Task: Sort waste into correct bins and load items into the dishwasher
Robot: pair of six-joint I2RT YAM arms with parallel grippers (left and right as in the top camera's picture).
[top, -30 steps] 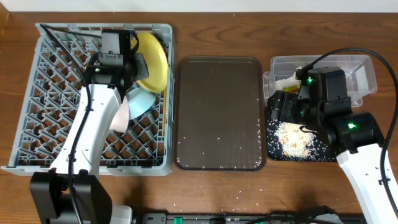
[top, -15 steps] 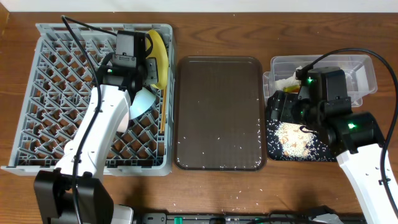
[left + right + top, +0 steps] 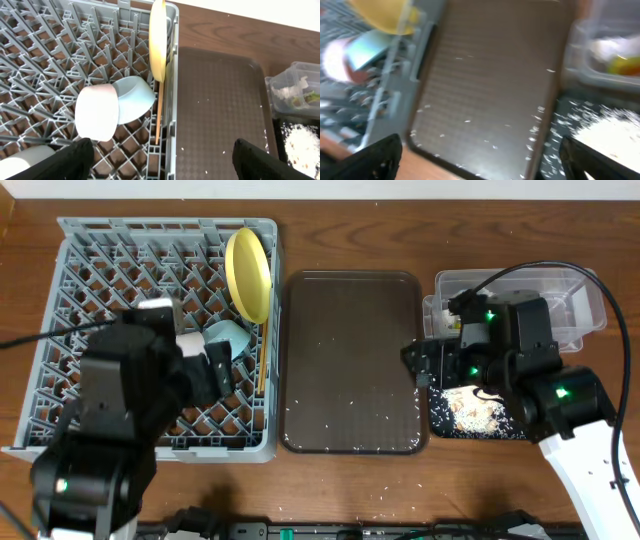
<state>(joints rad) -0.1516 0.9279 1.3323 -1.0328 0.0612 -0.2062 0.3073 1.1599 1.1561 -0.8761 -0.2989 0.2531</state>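
Note:
The grey dishwasher rack (image 3: pixel 100 260) fills the left of the table. A yellow plate (image 3: pixel 249 275) stands on edge at its back right, free of any gripper. Below it lie the light blue bowl (image 3: pixel 135 97) and the pinkish-white bowl (image 3: pixel 97 112), with chopsticks (image 3: pixel 159 115) along the rack's right wall and a white cup (image 3: pixel 22 167) at the front. My left gripper (image 3: pixel 167 162) hangs open and empty above the rack's front right. My right gripper (image 3: pixel 487 160) is open and empty over the brown tray's right edge. Rice (image 3: pixel 475 408) lies in the black tray (image 3: pixel 440 425).
The brown serving tray (image 3: pixel 350 300) sits in the middle with loose rice grains (image 3: pixel 350 405) scattered on it. Behind the black tray stands the clear tub (image 3: pixel 575 290), holding white paper (image 3: pixel 607 47) and a snack wrapper (image 3: pixel 622 65). My right arm covers part of both bins.
My left gripper opened, let go of the yellow plate, now upright in the rack, and drew back toward the front. My right gripper opened wider and shifted left toward the brown tray.

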